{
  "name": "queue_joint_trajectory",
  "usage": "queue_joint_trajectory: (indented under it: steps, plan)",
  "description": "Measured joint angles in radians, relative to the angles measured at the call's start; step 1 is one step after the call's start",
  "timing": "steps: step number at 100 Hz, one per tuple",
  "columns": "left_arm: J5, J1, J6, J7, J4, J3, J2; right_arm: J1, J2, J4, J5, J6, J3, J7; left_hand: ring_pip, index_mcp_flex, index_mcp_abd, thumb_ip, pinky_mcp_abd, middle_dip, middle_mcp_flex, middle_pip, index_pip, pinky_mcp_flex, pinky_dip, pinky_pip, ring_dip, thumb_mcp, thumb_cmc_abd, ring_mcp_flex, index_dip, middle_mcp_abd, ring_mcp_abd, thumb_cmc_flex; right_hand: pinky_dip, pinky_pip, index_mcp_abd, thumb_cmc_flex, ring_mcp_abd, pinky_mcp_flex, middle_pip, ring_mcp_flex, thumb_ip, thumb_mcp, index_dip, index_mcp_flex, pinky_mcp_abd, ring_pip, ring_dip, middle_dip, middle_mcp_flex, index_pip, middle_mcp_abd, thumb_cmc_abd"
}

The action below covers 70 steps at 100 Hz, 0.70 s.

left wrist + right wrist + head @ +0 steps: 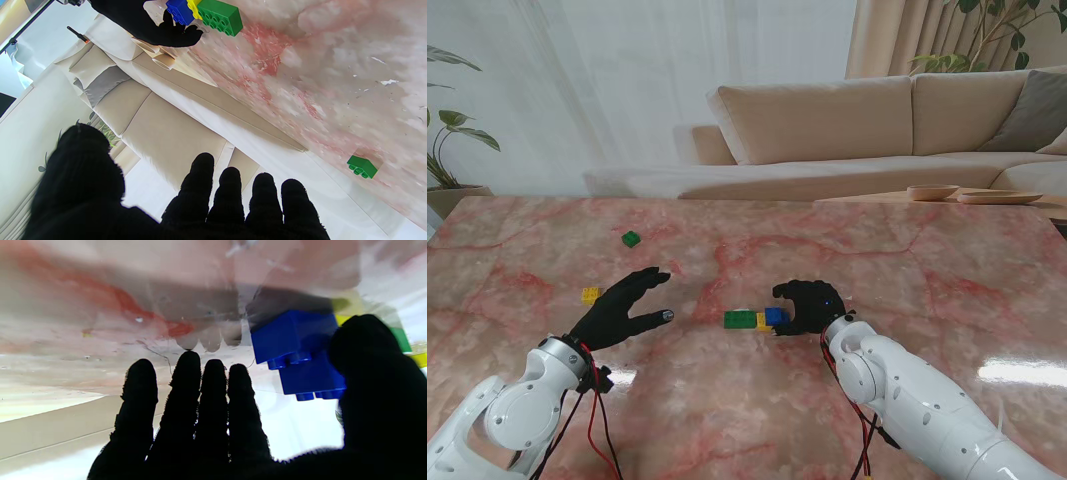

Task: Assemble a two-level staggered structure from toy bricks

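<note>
We see a green brick [740, 319] joined end-on to a yellow brick, blue beyond. Our right hand [807, 306] touches blue, fingers [186, 396] extended; left hand [619, 308] spread. Only the right wrist view shows two stacked blue bricks.

Both arms had glossy white rounded shells; left hand [617, 308] and right hand [808, 306] wore black fabric gloves; red and black cables [597, 425] ran along the wrists.
</note>
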Motion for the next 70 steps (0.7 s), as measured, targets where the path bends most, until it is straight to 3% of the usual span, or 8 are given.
queue_joint_trajectory:
  steps: [37, 70]
  plan:
    - [0.007, -0.003, 0.012, -0.044, -0.001, -0.031, 0.007, 0.020, -0.018, 0.035, 0.016, -0.001, -0.023, -0.047, 0.000, 0.000, 0.000, 0.000, 0.000, 0.000, 0.000, 0.000, 0.000, 0.000, 0.000, 0.000, 0.000, 0.000, 0.000, 0.000, 0.000, 0.000, 0.000, 0.000, 0.000, 0.055, -0.102, 0.062, -0.013, 0.089, 0.064, 0.131, 0.000, -0.011, 0.113, 0.129, 0.000, 0.061, 0.017, 0.077, 0.167, 0.129, -0.055, 0.000]
    - [0.026, 0.009, 0.023, -0.085, -0.003, -0.081, 0.013, 0.021, -0.022, 0.038, 0.024, 0.013, -0.033, -0.061, 0.000, 0.000, 0.000, 0.000, 0.005, 0.000, 0.000, 0.000, 0.000, 0.000, 0.000, 0.000, 0.000, 0.000, 0.000, 0.000, 0.000, 0.000, 0.000, 0.000, 0.000, 0.090, -0.120, 0.063, -0.015, 0.113, 0.073, 0.161, 0.000, 0.004, 0.129, 0.152, 0.000, 0.075, 0.030, 0.108, 0.209, 0.165, -0.073, 0.020]
